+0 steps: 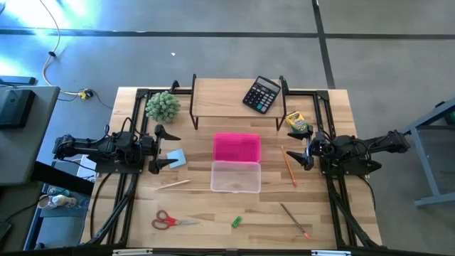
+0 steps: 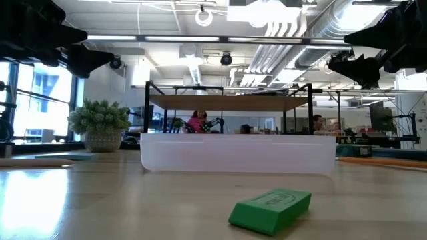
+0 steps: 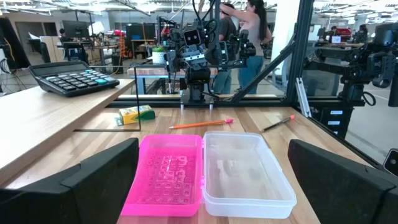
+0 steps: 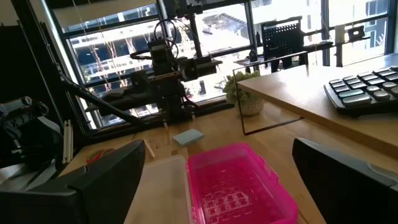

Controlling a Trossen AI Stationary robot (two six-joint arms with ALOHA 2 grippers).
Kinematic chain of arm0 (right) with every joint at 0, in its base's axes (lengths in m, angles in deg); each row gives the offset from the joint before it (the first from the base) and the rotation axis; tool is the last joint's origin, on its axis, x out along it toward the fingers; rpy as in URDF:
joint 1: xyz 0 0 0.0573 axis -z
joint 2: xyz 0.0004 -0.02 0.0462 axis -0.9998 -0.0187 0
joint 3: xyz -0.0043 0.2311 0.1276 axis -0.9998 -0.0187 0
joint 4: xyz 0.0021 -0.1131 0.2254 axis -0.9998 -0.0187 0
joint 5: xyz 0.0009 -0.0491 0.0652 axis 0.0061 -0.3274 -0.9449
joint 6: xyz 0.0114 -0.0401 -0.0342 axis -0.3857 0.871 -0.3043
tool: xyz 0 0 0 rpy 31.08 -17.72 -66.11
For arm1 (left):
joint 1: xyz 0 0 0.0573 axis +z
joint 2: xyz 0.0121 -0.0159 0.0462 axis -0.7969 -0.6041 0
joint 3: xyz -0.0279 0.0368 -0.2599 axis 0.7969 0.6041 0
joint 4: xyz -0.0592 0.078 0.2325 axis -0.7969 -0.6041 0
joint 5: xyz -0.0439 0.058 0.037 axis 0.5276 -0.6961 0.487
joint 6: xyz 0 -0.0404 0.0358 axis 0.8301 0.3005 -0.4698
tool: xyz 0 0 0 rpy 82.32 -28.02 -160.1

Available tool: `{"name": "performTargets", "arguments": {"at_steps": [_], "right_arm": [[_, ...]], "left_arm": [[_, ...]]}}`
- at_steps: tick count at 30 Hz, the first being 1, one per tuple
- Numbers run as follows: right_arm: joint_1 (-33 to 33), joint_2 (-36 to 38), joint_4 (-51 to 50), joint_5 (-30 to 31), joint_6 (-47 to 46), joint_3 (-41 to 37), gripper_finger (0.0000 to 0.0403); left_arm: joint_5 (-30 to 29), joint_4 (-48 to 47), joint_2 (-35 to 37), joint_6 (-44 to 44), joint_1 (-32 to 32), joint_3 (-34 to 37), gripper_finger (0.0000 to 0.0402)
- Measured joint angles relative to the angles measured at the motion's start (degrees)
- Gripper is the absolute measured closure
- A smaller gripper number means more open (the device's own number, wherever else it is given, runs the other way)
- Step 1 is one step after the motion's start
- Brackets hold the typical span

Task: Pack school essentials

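An open box lies at the table's middle, its pink half (image 1: 237, 147) far and its clear half (image 1: 235, 176) near. Around it lie a light-blue notepad (image 1: 176, 158), a pale pencil (image 1: 173, 185), red-handled scissors (image 1: 169, 221), a green piece (image 1: 236, 222), an orange pencil (image 1: 288, 166), a dark pencil (image 1: 294, 220) and the crayon box (image 1: 296, 121). My left gripper (image 1: 162, 148) hovers open at the left, beside the notepad. My right gripper (image 1: 297, 146) hovers open at the right, near the crayon box. Both are empty.
A raised wooden shelf (image 1: 227, 96) spans the table's far side and carries a black calculator (image 1: 261, 94). A fuzzy green plant ball (image 1: 163, 106) stands at the far left. The green piece (image 2: 270, 210) lies nearest in the low view. People show in the room behind.
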Motion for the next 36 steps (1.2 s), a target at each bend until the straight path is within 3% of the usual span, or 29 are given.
{"name": "performTargets", "arguments": {"at_steps": [29, 36], "right_arm": [[0.0, 0.0, 0.2, 1.7, 1.8, 0.0, 0.0006], [0.0, 0.0, 1.0, 3.2, -3.2, 0.2, 0.0006]], "left_arm": [[0.0, 0.2, 0.0, 3.0, 0.0, 0.0, 0.0002], [-0.3, 0.3, 0.0, 3.1, 0.0, 0.0, 0.0002]]}}
